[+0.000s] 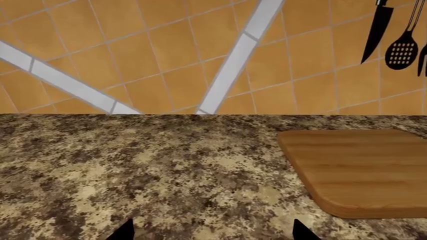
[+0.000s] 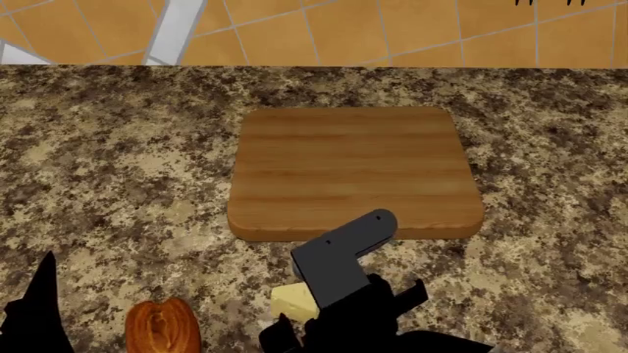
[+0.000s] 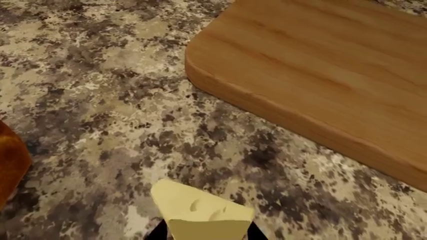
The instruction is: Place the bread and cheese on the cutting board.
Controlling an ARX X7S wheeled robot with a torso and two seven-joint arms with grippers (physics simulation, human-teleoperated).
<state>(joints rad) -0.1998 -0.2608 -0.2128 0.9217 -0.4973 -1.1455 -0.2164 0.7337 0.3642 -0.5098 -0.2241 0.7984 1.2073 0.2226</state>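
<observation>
So far 0 of 2 on board (image 2: 354,169): right gripper (image 3: 203,234) pinched cheese (image 3: 200,212); bread (image 2: 163,327) on counter (image 2: 118,184); left gripper (image 1: 212,231) spread, empty.

The counter (image 2: 118,162) was made of speckled stone, brown and tan with dark spots. It ran back to a wall of orange tiles.

A big wooden cutting board (image 2: 354,169) lay flat on the counter, near the middle. Nothing sat on top of it.

The bread (image 2: 163,327) lay on the counter in front of the board, off to the left and well apart from it. The cheese (image 2: 293,300) was a small yellow wedge. It was near the front edge of the board, between the bread and the board, touching neither.
</observation>
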